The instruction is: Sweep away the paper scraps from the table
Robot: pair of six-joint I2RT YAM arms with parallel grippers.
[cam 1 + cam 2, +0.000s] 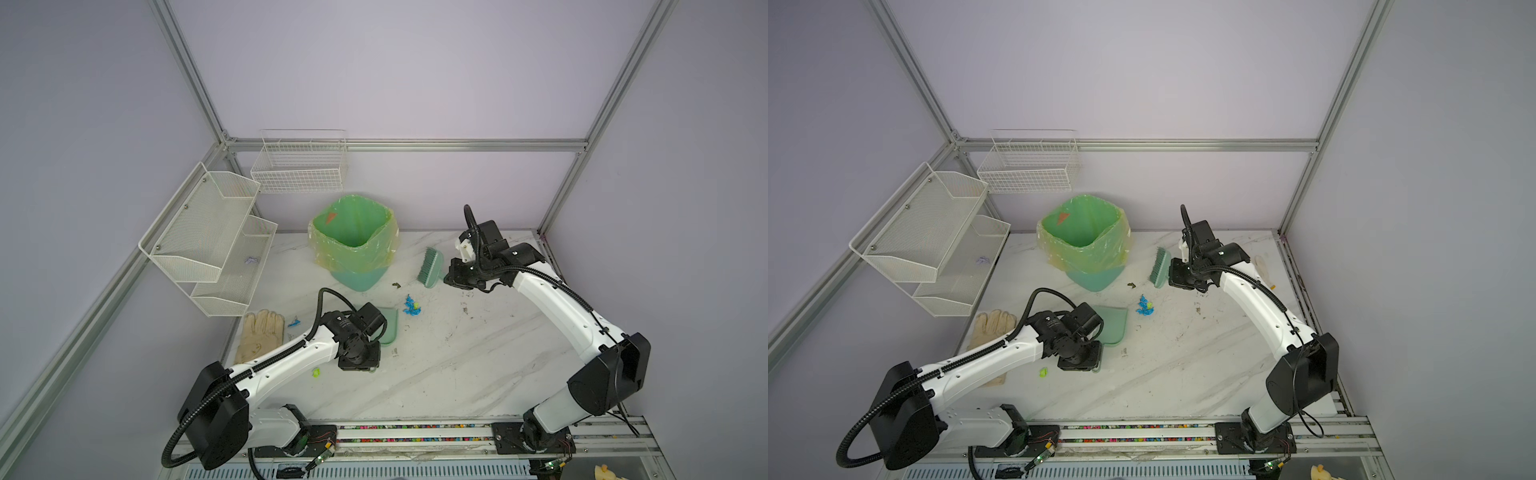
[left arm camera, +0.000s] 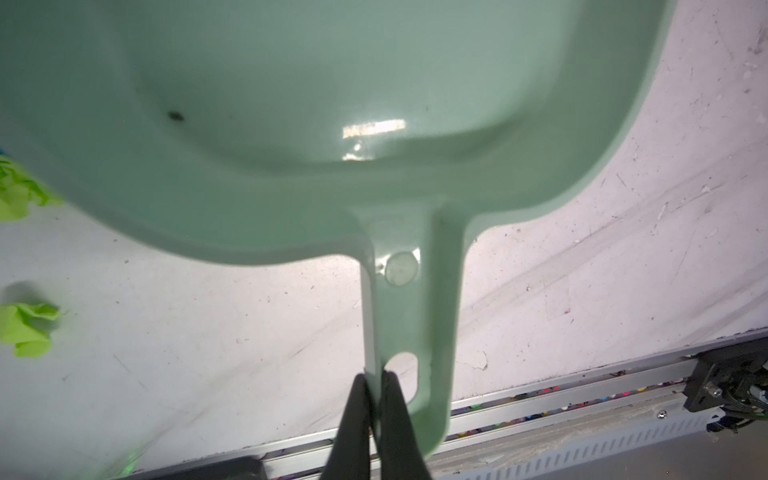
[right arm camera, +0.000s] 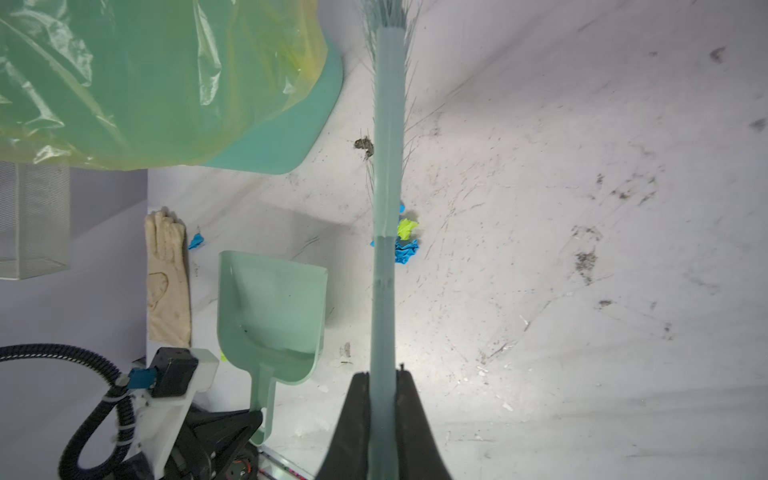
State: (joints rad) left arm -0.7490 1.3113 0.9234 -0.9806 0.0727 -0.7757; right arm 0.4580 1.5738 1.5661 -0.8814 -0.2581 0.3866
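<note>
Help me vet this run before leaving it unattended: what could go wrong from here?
1. The left claw pinches only one thin side of the dustpan handle's end, so the pan may twist when scraps are pushed in.
2. The paper scraps are scattered: one blue wad lies by the glove, a yellow-green one beside the pan's handle; both may be missed.

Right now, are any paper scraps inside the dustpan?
No, the dustpan holds no paper; the paper scraps lie outside it on the table.
</note>
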